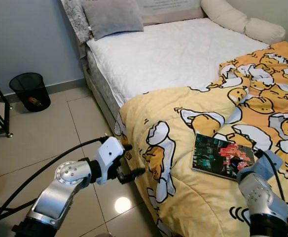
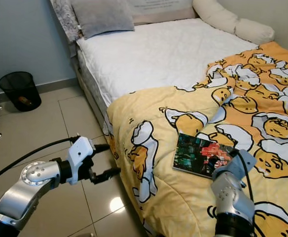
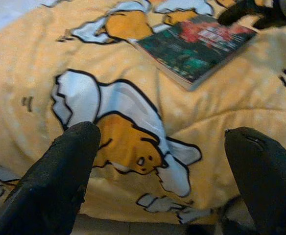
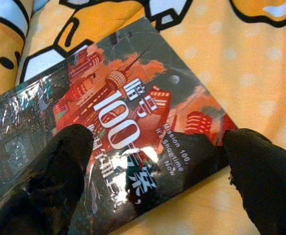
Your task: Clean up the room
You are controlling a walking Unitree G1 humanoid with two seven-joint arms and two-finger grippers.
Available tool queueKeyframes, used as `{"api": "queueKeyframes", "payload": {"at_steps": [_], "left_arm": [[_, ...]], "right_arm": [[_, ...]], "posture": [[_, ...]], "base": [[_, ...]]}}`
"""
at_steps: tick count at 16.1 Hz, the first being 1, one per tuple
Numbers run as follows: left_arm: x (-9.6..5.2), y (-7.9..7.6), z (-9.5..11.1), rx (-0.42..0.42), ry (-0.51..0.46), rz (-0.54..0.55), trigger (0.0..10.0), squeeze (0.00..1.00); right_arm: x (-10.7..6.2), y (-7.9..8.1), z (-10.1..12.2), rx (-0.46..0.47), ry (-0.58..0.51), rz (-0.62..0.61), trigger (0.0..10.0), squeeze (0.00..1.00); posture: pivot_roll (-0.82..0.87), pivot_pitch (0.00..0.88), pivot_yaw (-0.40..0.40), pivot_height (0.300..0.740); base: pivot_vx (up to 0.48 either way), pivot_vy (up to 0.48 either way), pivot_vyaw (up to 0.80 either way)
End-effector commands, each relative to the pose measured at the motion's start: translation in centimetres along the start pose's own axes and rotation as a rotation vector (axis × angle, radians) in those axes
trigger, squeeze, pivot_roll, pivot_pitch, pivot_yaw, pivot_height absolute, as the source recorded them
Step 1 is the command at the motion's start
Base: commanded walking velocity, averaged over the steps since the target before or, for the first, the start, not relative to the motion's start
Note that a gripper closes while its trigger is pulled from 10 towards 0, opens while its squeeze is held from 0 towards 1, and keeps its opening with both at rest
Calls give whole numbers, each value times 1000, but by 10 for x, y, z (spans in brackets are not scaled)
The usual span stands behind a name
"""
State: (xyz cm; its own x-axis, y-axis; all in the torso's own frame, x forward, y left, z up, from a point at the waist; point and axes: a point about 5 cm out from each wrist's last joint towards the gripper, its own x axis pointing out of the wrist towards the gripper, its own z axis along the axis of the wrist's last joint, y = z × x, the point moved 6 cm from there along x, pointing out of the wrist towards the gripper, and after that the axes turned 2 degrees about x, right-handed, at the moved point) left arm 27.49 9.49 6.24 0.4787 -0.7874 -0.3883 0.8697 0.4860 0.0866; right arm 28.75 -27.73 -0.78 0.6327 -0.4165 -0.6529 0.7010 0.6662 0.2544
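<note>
Both sets of jaws stand spread wide, nothing pinched in either. Over on the right, the right gripper hangs low above the near corner of a book, one finger over the glossy cover and the other just off its edge above the blanket; whether the tips touch the cover I cannot tell. That book lies flat on the yellow blanket, close to the bed's near edge, its dark cover showing red towers and the number 100.

Off to the left, the left gripper is held out above the tiled floor, just beside the hanging edge of the blanket, fingers pointing toward the bed.

Only the nearer part of the bed is under the blanket; the white mattress lies bare beyond it, with a grey pillow at the head. A black wire bin stands on the floor by the wall.
</note>
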Motion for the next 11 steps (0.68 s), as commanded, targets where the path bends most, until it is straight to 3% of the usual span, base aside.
{"api": "queueKeyframes", "payload": {"at_steps": [1,2,5,7,9,11], "left_arm": [[0,-2,2,9,0,-24,10000,871],[0,-3,-1,19,17,-41,10000,871],[2,-7,-1,21,21,-62,10000,871],[3,-13,-2,18,24,-79,10000,867],[4,-15,-3,16,31,-89,10000,871],[2,-15,-4,18,35,-89,10000,871]], "right_arm": [[-3,0,3,15,1,3,10000,0],[-9,6,-11,7,76,52,10000,0],[-15,9,-30,-20,169,93,10000,0],[-20,7,-45,37,260,105,10000,0],[-25,14,-53,159,324,180,10000,0],[-26,21,-51,181,336,252,10000,0]], "posture": [[-102,0,-44,740],[-114,0,-38,740],[-118,0,-39,740],[-116,0,-41,740],[-109,0,-45,740],[-102,0,-46,740]], "base": [[0,0,0],[0,0,0],[0,0,0],[0,0,0],[0,0,0],[0,0,0]]}}
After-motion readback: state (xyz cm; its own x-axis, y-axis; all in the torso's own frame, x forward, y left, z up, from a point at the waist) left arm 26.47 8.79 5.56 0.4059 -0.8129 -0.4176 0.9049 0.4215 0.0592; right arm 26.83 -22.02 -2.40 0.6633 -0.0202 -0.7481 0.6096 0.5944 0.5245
